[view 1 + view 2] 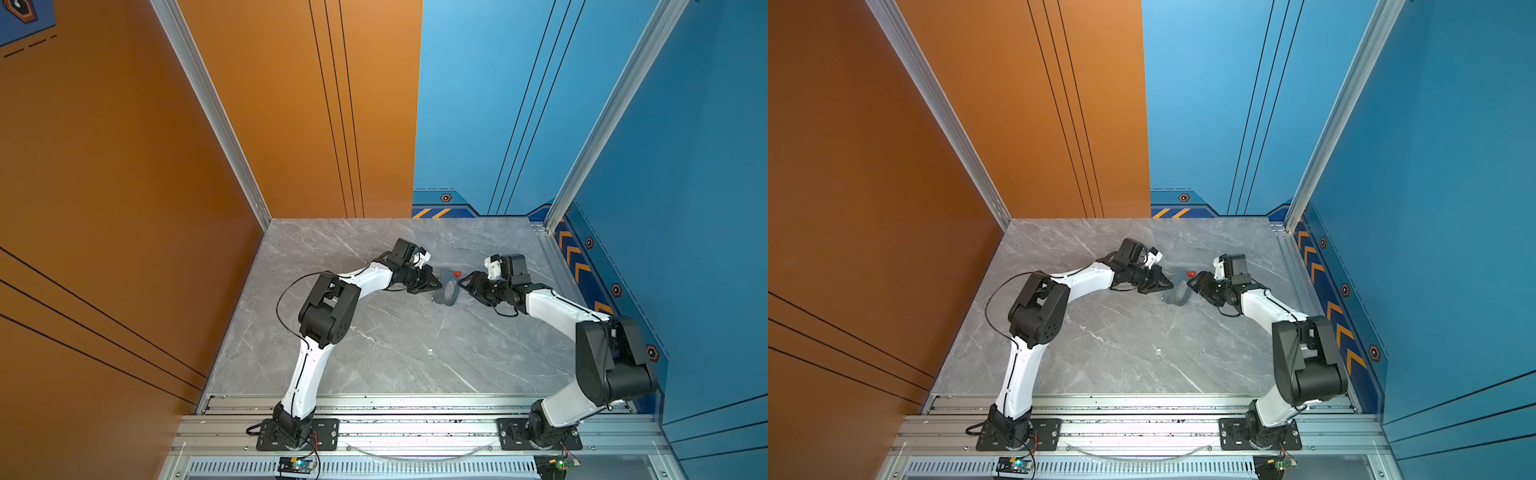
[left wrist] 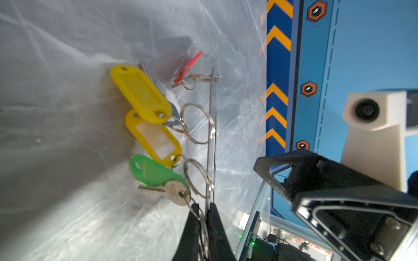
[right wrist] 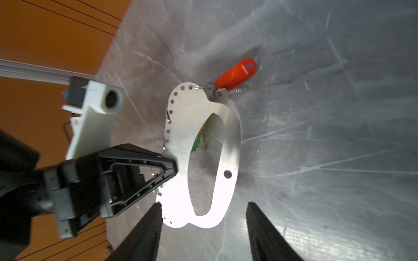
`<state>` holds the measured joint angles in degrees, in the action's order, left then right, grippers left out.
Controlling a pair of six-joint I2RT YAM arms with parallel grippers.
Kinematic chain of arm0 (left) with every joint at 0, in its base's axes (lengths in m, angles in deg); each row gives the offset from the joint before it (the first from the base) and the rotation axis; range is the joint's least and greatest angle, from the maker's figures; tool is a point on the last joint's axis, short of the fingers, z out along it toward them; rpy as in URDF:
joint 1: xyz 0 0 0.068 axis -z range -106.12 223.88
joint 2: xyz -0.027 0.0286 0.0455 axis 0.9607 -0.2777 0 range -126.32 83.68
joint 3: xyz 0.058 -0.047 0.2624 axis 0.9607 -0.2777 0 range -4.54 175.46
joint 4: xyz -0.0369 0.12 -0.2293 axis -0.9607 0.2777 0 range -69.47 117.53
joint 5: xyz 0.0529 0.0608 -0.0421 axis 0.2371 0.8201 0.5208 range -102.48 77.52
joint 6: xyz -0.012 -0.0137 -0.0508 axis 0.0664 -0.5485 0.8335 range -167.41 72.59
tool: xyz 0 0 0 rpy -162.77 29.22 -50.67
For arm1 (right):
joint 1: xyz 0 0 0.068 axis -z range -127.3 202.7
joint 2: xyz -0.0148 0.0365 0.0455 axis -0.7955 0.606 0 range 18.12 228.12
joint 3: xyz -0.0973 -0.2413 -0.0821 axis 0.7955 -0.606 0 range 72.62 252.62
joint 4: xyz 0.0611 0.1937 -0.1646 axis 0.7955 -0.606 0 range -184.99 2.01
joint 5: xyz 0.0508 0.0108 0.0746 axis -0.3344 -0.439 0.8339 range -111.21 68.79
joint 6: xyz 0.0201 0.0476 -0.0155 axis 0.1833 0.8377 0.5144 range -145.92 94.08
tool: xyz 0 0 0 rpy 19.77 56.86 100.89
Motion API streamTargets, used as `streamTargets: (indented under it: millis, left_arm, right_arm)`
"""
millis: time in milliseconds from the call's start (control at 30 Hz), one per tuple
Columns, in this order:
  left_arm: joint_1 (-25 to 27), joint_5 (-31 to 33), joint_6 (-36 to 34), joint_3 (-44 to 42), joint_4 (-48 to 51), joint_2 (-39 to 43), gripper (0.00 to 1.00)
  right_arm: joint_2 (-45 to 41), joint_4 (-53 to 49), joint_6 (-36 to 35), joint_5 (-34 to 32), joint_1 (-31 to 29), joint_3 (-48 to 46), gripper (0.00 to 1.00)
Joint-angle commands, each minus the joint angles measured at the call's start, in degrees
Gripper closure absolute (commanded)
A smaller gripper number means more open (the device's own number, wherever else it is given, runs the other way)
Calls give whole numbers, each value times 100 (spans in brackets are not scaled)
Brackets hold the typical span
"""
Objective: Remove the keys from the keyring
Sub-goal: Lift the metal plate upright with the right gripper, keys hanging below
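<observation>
at the far middle of the tabletop (image 1: 374, 357), the keyring (image 1: 448, 291) is held on edge by the left hand (image 2: 203, 209), pressed together on its rim. the right hand (image 3: 203, 206) is spread, clear of the keyring and facing its flat side. the keys (image 2: 174, 192) with yellow tags (image 2: 140, 92) and a green tag (image 2: 153, 171) are hung on the left hand's side, mostly hidden from the right hand by the keyring; a red tag (image 3: 236, 74) is hung at the far end.

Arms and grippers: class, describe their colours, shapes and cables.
The left arm and right arm have curved white links between bulky black joints. A thin black cable loops beside the left arm. The left gripper and right gripper have black, hollow triangular fingers and white camera mounts.
</observation>
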<state>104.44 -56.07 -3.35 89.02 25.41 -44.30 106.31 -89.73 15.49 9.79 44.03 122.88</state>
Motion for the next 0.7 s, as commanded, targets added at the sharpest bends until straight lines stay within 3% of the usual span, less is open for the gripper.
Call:
streamTargets:
  millis: [0, 267, 500, 667]
  left_arm:
    - [-172, -337, 703, 77, -822, 587, 100]
    - [-377, -415, 1802, -32, -1761, 1236, 100]
    - [-482, -409, 2545, -91, -2365, 1608, 100]
    - [-499, -387, 2917, -238, -2714, 1785, 100]
  right_arm:
    - [-355, 564, 647, 224, 1, -248, 36]
    - [-633, 2155, 1871, 317, -299, -248, 33]
    - [-305, 3859, 3069, 103, -752, 69, 45]
    - [-169, 4493, 3496, -63, -993, 266, 55]
